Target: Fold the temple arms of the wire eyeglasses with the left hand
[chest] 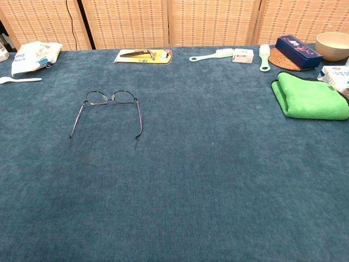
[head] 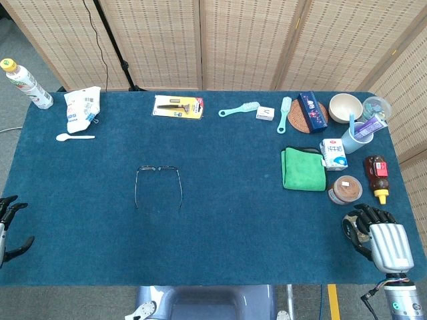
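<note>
Both temple arms of the wire eyeglasses [head: 159, 181] are unfolded; glasses lie left of centre on the blue table [head: 220, 227], lenses toward the top. Left hand [head: 9, 227] sits at the left frame edge, fingers spread, grasping nothing. Right hand [head: 373, 233] at lower right, fingers curled inward, nothing in it, near the brown-lidded jar [head: 345, 190].

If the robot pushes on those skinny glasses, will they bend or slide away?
The wire eyeglasses look thin and light, so a push would probably slide them across the blue cloth. Their open arms likely swing easily at the hinges, and the thin wire could bend if pressed hard.
</note>
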Tool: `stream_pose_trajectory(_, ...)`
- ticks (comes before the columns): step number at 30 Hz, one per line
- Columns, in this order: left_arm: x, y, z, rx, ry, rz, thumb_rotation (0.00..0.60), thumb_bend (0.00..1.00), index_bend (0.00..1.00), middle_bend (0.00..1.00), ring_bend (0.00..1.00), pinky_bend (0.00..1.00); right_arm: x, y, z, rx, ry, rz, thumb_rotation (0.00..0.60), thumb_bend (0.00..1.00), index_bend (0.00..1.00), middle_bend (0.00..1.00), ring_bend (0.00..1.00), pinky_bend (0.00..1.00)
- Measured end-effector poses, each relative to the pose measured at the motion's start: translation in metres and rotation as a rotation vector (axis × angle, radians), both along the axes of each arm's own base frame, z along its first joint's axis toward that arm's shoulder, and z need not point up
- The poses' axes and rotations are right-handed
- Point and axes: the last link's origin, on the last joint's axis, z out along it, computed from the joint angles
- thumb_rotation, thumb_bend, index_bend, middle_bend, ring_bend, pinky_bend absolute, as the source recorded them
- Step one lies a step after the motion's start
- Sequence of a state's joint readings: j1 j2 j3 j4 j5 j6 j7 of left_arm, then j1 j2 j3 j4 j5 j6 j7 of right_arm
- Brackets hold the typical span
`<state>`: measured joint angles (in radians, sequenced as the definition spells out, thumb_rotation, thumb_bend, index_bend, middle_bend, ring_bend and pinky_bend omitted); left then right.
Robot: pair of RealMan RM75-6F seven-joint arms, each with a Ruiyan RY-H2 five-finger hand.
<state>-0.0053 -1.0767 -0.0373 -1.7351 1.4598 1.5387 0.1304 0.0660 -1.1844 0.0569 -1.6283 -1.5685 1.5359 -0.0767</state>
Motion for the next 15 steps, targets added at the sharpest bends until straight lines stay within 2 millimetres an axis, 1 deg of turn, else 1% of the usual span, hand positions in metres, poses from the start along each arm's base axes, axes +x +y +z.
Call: stream_pose_trajectory(15, 0.0001, 0.0013, -0.0009, -0.002, 0.004, 0.001, 0.58, 0.2, 0.27, 0.17, 0.11, 0.09, -0.001, -0.0005, 0.0007, -0.003, 0.003, -0.002, 0.6, 0.48, 0.35, 0.28, 0.31, 0.31)
